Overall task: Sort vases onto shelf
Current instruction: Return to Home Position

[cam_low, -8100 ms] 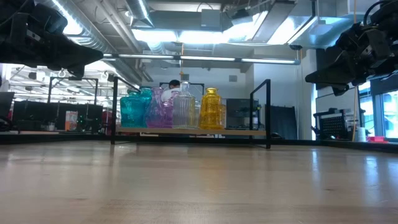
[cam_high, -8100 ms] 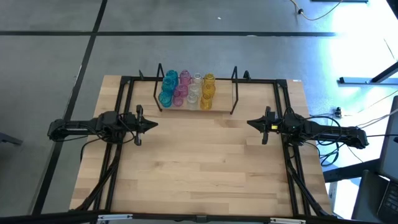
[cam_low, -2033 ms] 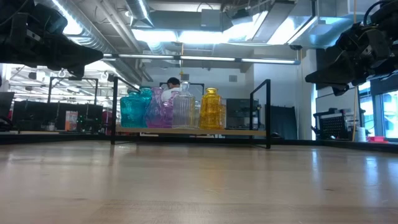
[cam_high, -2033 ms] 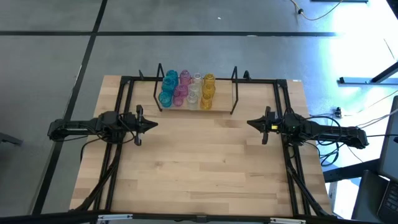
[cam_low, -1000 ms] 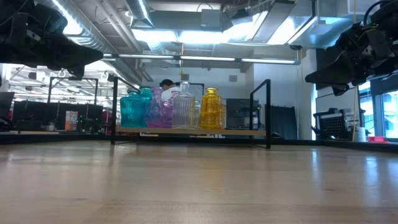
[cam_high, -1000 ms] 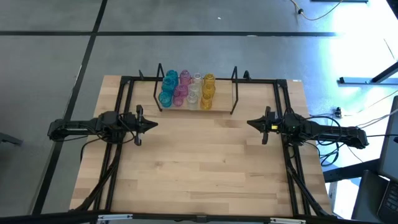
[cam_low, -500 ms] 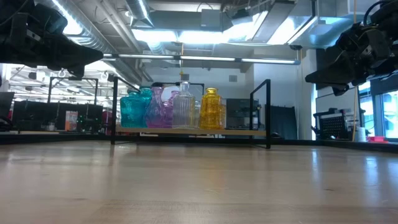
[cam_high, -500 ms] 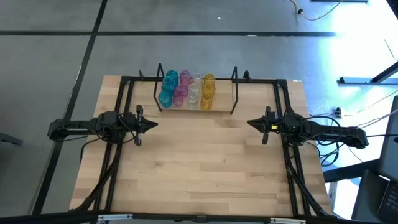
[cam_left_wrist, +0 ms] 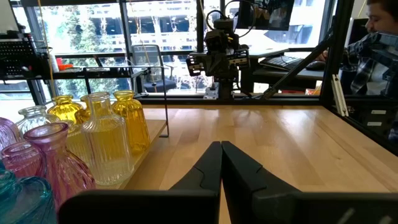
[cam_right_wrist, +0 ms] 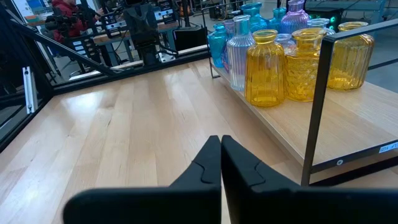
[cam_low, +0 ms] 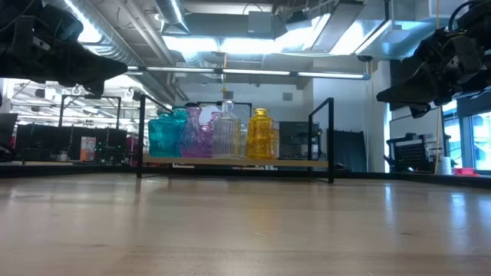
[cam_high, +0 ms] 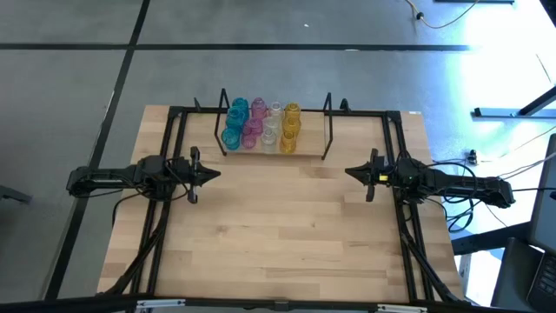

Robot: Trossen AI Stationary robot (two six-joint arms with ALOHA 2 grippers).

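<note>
Several small glass vases (cam_high: 261, 127) stand grouped by colour on the left two-thirds of the light-wood shelf (cam_high: 308, 139) near the table's far edge: teal (cam_low: 167, 133), pink (cam_low: 196, 133), clear (cam_low: 226, 132) and yellow (cam_low: 260, 134). In the right wrist view the yellow vases (cam_right_wrist: 286, 65) stand nearest. My left gripper (cam_high: 217, 174) hovers shut over the table's left side, near of the shelf. My right gripper (cam_high: 349, 172) hovers shut over the right side, facing it. Both fingertip pairs meet in the wrist views, left (cam_left_wrist: 221, 144) and right (cam_right_wrist: 220, 138).
The shelf's black wire end frames (cam_high: 327, 127) rise at both ends; its right third is bare plank. A black metal frame (cam_high: 287, 111) runs around the tabletop. Bare wood lies between the two grippers and toward the near edge. A person (cam_left_wrist: 373, 37) sits beyond the table.
</note>
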